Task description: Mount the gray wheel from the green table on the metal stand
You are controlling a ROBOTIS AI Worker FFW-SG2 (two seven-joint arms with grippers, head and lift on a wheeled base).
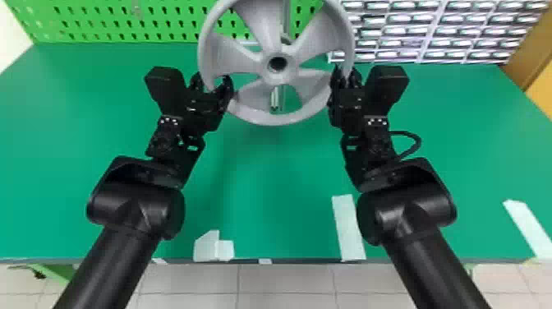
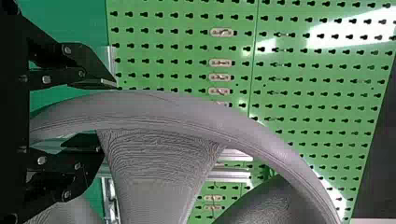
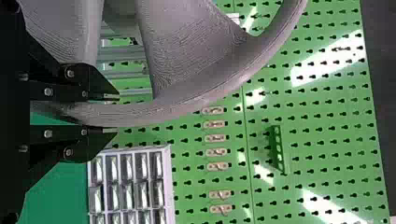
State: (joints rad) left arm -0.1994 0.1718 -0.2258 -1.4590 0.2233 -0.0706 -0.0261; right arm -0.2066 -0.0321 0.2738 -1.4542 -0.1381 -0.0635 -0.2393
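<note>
The gray wheel (image 1: 276,117) is held up over the green table, its hub hole facing the head camera. Behind it, parts of the metal stand (image 1: 286,18) show between the spokes. At the wheel's left side, my left gripper (image 1: 211,81) has its fingers spread around the rim. In the left wrist view the left gripper (image 2: 109,114) stands open, one finger on each side of the wheel rim (image 2: 154,109). On the opposite side, my right gripper (image 1: 347,74) grips the rim. The right wrist view has the right gripper (image 3: 116,114) shut on the wheel rim (image 3: 154,112).
A green pegboard (image 1: 102,20) rises along the back of the green table (image 1: 267,176). The small-drawer rack (image 1: 435,31) stands at the back right. White tape pieces (image 1: 348,228) lie near the front edge.
</note>
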